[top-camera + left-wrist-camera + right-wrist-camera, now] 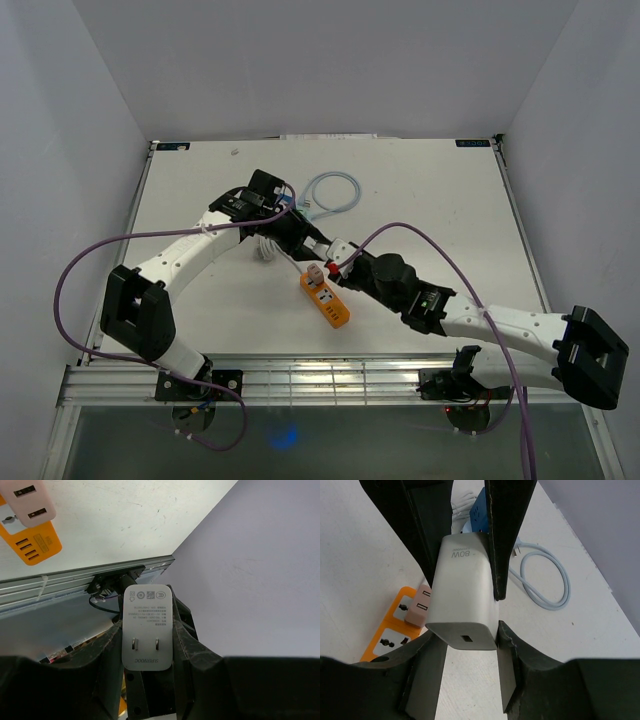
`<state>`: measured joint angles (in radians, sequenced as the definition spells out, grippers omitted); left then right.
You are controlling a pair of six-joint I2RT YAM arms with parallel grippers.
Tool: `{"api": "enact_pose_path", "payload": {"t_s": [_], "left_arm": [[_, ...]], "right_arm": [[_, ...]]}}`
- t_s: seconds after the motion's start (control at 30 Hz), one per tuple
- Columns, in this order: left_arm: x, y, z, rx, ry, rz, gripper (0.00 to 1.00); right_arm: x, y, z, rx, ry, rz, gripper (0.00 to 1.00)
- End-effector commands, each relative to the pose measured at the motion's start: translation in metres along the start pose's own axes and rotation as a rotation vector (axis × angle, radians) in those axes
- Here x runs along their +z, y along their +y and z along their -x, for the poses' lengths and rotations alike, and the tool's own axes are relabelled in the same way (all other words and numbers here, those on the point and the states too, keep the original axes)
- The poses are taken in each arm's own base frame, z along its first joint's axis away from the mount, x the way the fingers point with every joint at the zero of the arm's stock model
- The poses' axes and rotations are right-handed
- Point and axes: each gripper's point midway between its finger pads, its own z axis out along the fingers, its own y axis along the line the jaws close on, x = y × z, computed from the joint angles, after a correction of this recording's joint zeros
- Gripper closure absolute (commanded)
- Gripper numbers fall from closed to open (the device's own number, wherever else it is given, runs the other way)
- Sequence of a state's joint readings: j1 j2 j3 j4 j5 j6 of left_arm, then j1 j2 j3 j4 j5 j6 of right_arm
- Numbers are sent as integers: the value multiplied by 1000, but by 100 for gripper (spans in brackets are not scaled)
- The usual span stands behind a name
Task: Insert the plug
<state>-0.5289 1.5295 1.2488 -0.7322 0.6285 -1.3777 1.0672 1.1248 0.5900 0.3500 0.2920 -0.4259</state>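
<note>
Nearest the bases, an orange power strip (327,302) lay on the table (450,200), with a pink adapter (313,274) plugged into its far end. Just behind it, the right gripper (467,630) pressed both fingers against the USB end of the white plug (462,590). The left gripper (148,627) was clamped tight on the same plug, prongs facing its wrist camera. The plug was held off the table, not in the strip. Farther back lay a pale blue cable coil (331,190).

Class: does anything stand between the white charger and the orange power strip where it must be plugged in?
Nothing visible lies between them. The white charger, held by the left gripper, hangs above the table beside the orange power strip. A pink adapter fills one socket; the others look free.
</note>
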Motion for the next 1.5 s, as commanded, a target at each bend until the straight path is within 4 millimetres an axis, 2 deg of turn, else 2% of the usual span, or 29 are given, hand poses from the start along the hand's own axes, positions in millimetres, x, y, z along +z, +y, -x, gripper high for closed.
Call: {"api": "enact_pose_path", "payload": {"t_s": [0.0,0.1,0.13,0.17,0.23,0.33,0.43,0.5,0.57,0.63,0.67,0.7,0.73,0.77,0.8,0.83,0.9,1.03,1.47], "left_arm": [[-15,-11,-18,98,39,-72,87],[-14,-12,-16,108,29,-77,64],[-15,-12,-14,111,16,-78,49],[-16,-11,-13,107,9,-77,42],[-16,-11,-11,106,-5,-76,40],[-16,-12,-11,103,2,-77,41],[-15,-12,-12,99,14,-74,65],[-14,-12,-11,94,13,-71,69],[-14,-12,-11,92,19,-70,77],[-12,-12,-11,95,26,-69,96],[-12,-11,-12,94,37,-68,100],[-10,-9,-12,88,43,-61,100],[-10,-9,-12,89,46,-61,100],[-9,-8,-12,86,49,-58,100],[-8,-7,-12,85,48,-56,100],[-9,-7,-12,85,46,-56,100],[-8,-6,-11,78,44,-50,100],[-9,-5,-12,74,46,-48,100],[-9,-6,-15,71,65,-51,100]], "right_arm": [[-4,-16,46,66,-113,-29,92],[-7,-14,44,84,-96,-17,92],[-8,-14,44,91,-92,-15,92],[-9,-13,43,97,-86,-11,92],[-12,-13,41,113,-76,-6,92],[-18,-13,39,121,-85,-6,92],[-21,-14,37,121,-86,-13,92],[-21,-14,40,118,-91,-12,92],[-21,-13,41,120,-96,-5,92],[-20,-12,41,116,-96,3,92],[-19,-12,40,115,-92,2,92],[-19,-12,40,115,-91,3,91],[-19,-11,39,112,-89,5,83],[-19,-12,41,117,-95,1,71],[-21,-12,40,119,-102,-1,49],[-22,-13,42,121,-116,-7,43],[-26,-17,47,124,-145,-20,38],[-29,-22,54,116,-164,-36,38],[-16,-15,61,86,-164,7,36]]}}
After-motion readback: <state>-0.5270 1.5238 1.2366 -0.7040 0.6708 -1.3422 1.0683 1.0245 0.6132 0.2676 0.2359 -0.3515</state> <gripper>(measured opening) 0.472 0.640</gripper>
